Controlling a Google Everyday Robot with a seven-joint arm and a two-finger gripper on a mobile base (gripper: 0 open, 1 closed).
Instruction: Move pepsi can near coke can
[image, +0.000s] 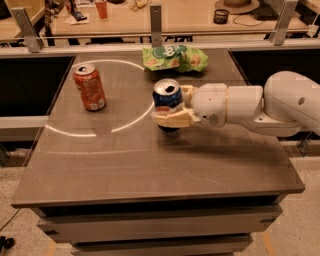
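Note:
The pepsi can (166, 98) is dark blue with a silver top and stands upright at the table's middle. My gripper (172, 107) reaches in from the right on a white arm and is shut on the pepsi can, with one cream finger (170, 118) across its front. The can is held just above or on the tabletop; I cannot tell which. The coke can (90, 87) is orange-red with a silver top and stands upright at the left, well apart from the pepsi can.
A green chip bag (174, 58) lies at the table's back edge, just behind the pepsi can. The dark table (150, 165) has a bright curved reflection between the two cans. A wooden counter with clutter runs behind the table.

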